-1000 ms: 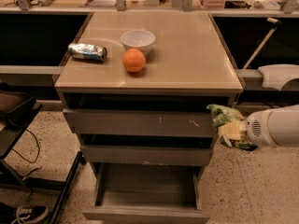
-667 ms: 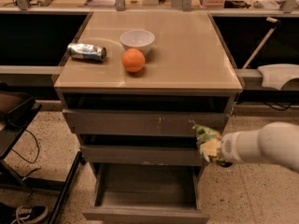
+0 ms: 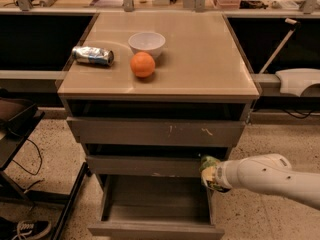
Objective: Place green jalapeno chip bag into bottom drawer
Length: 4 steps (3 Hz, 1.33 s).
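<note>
The green jalapeno chip bag [image 3: 209, 170] is a small crinkled green bag with a pale label. It hangs at the end of my white arm [image 3: 270, 176], which reaches in from the right. My gripper [image 3: 214, 175] is shut on the bag and plainly visible, with only its fingers covered. The bag is in the air at the right end of the middle drawer's front, just above the right rear corner of the bottom drawer [image 3: 155, 206]. The bottom drawer is pulled out and shows nothing inside.
On the cabinet top [image 3: 210, 59] stand a white bowl [image 3: 147, 43], an orange [image 3: 142, 64] and a crushed silver can [image 3: 93, 55]. The top drawer [image 3: 155, 131] and middle drawer [image 3: 145, 165] stick out slightly. A black stand with cables [image 3: 25, 149] is at the left on the speckled floor.
My arm has carried the bag leftward and downward, from beside the top drawer's right end to above the bottom drawer's right rear corner.
</note>
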{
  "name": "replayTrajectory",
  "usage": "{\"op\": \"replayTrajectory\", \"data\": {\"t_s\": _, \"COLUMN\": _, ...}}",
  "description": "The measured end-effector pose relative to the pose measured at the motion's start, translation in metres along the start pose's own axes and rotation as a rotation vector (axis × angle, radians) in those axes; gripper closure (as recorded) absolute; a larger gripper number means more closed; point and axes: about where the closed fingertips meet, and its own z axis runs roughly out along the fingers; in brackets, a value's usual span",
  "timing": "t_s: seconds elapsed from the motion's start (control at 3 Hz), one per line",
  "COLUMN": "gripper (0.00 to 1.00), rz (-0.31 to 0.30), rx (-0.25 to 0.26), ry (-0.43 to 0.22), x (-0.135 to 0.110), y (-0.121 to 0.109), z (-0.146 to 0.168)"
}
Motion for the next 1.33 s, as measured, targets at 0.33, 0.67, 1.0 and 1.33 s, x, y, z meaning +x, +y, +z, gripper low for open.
{"op": "replayTrajectory", "data": {"t_s": 0.33, "gripper": 1.00, "rz": 0.039, "rx": -0.010, "ry": -0.016, "x": -0.015, "y": 0.016, "z": 0.013}}
{"op": "replayTrajectory", "data": {"t_s": 0.67, "gripper": 1.00, "rz": 0.077, "rx": -0.035, "ry": -0.021, "x": 0.014, "y": -0.004, "z": 0.032}}
{"op": "replayTrajectory", "data": {"t_s": 1.0, "gripper": 1.00, "rz": 0.203, "rx": -0.084, "ry": -0.052, "x": 0.043, "y": -0.027, "z": 0.085}}
{"op": "replayTrajectory", "data": {"t_s": 1.33, "gripper": 1.00, "rz": 0.365, "rx": -0.163, "ry": -0.108, "x": 0.045, "y": -0.037, "z": 0.137}}
